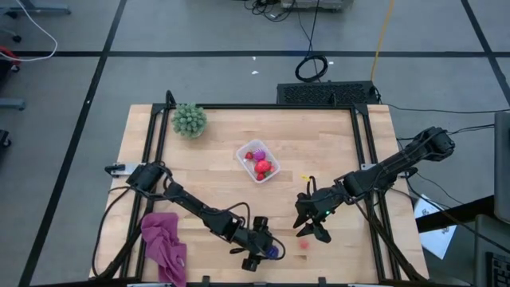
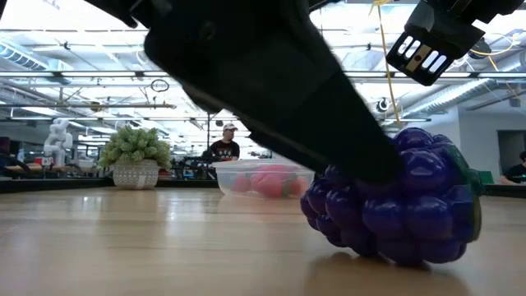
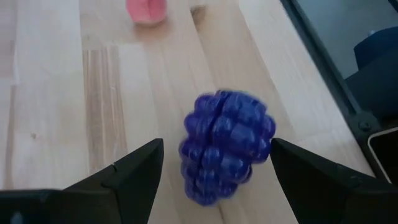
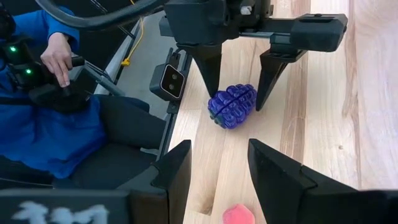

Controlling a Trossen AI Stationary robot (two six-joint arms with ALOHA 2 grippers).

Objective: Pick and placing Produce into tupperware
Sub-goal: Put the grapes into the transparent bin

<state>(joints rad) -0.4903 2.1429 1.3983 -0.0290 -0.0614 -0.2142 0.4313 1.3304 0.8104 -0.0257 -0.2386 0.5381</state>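
A purple grape bunch (image 3: 225,146) lies on its side on the wooden table near the front edge. My left gripper (image 3: 216,149) is open and slants down, with one finger on each side of the bunch (image 4: 233,106). My right gripper (image 4: 219,146) hovers to the bunch's right, open with nothing between its fingers. A small pink piece of produce (image 4: 239,214) lies on the table just below it. The clear tupperware (image 1: 257,161) stands at mid table and holds red and pink produce.
A spiky green plant (image 1: 190,119) stands at the far left of the table, and a magenta cloth (image 1: 163,243) lies at the near left. A tiny yellowish tag sits on my right gripper's cable. A person in blue (image 4: 50,93) sits beyond the front edge.
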